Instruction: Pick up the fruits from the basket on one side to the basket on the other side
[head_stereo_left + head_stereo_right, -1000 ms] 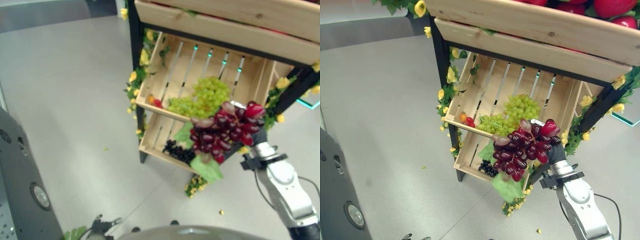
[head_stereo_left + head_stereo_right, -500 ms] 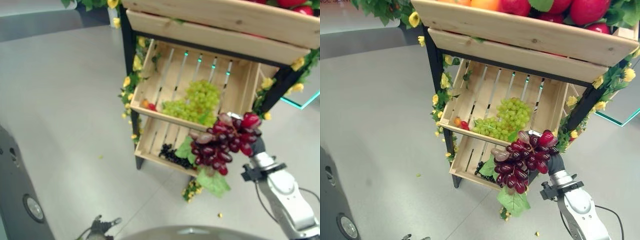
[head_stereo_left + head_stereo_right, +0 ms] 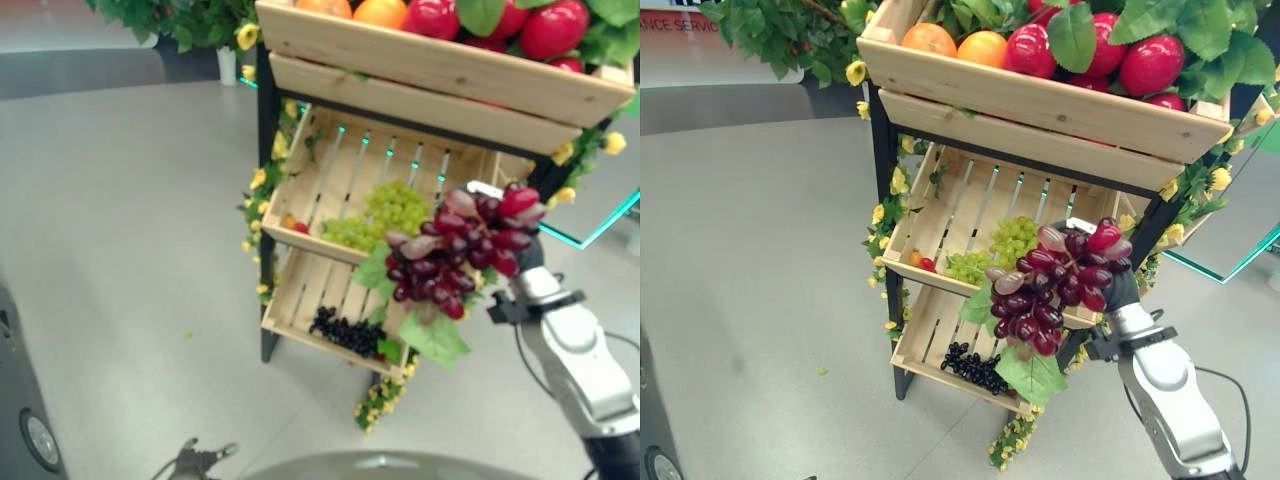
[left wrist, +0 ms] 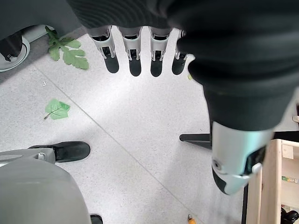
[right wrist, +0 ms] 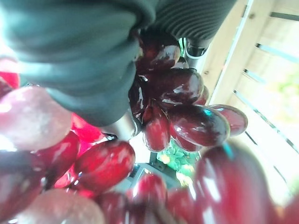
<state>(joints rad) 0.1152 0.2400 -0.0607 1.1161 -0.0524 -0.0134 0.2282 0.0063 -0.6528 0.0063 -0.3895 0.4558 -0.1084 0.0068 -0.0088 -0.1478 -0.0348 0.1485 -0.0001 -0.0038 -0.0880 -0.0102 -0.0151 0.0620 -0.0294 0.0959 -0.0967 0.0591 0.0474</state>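
Aloft, glossy red grape bunch (image 3: 1058, 285) in right robot hand (image 3: 1120, 291)

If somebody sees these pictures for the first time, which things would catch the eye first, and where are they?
First, the bunch of dark red grapes gripped in the right hand, held in front of the wooden stand's middle crate. Next, the red and orange fruit piled in the top crate. Green grapes lie in the middle crate.

Pale grey speckled floor (image 3: 130, 220), fallen green leaves (image 4: 57, 109)
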